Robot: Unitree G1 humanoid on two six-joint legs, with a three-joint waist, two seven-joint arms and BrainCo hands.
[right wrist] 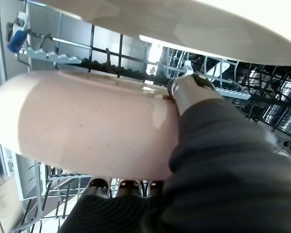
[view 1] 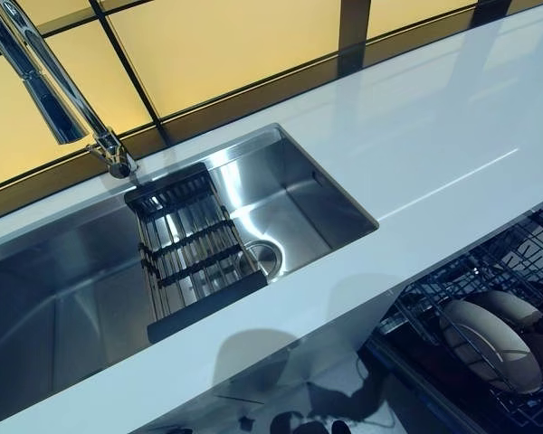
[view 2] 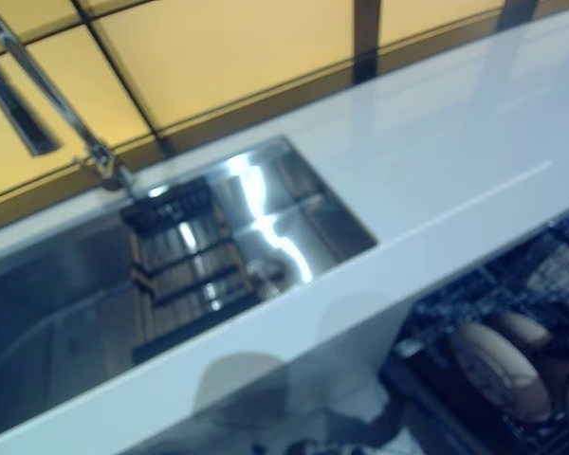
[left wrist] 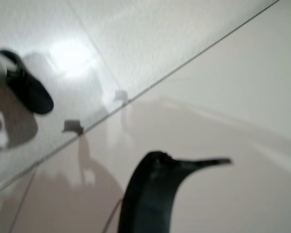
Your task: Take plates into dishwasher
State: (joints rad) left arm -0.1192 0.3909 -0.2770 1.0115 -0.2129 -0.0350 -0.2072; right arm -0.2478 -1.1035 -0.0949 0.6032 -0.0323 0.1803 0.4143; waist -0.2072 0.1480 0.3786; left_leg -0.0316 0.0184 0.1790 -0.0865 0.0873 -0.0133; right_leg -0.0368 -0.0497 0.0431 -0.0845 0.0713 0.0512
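Plates: none show in the sink (view 1: 290,199) at the surface's (view 1: 434,136) left, where only a dark drying rack (view 1: 195,249) lies across the basin under the tap (view 1: 45,81). Off the surface's front right edge, pale plates (view 1: 489,339) already stand in the dishwasher rack (view 1: 525,262). Inside that rack the right hand (right wrist: 194,92) pinches a pinkish plate (right wrist: 87,126), thumb on top, fingers curled beneath. The left hand's fingers cannot be told. Loading looks well along; this plate still needs slotting.

Pale plates (view 1: 489,348) upright in dishwasher rack (view 1: 525,262)
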